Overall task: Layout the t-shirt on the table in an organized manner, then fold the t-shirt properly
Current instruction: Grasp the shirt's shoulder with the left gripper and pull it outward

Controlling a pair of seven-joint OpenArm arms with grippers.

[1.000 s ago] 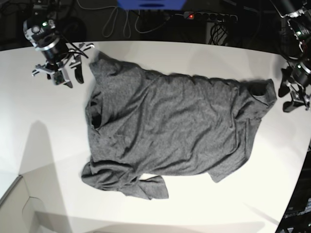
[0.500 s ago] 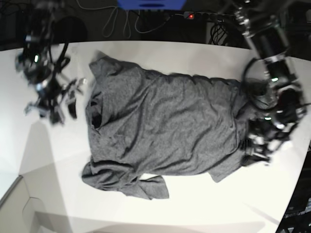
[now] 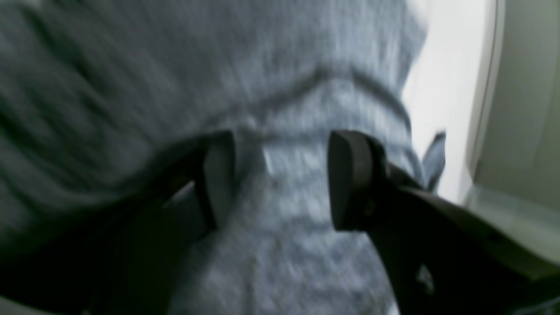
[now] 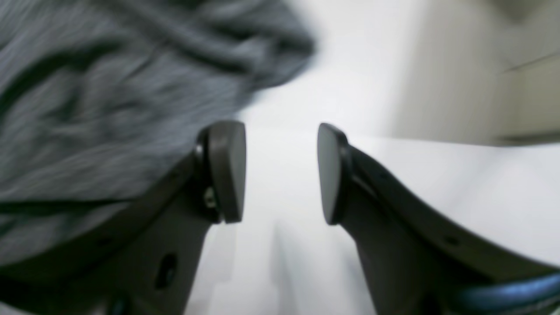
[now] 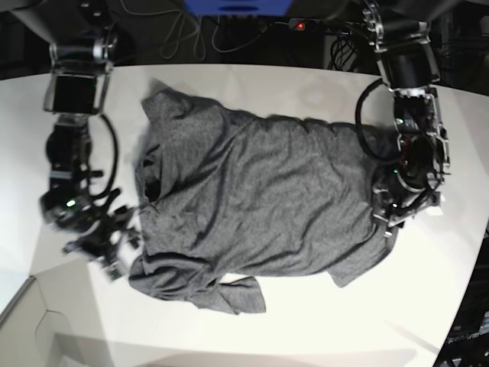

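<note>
Though the shirt [image 5: 260, 206] lies spread across the middle of the table [image 5: 306, 336], it is not yet tidy: its lower corner is bunched, an edge is wrinkled, and no fold is made, so smoothing and all folding seem left. From the base view both arms flank the cloth. Only the wrist views settle the jaws: the left gripper [image 3: 280, 179] gapes just above fabric (nothing pinched), and the right gripper [image 4: 280, 173] stands open over bare table beside the bunched hem.

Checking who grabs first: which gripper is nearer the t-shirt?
Left. The left gripper is over the t-shirt, cloth below its fingers; the right gripper sits over bare table beside it.
</note>
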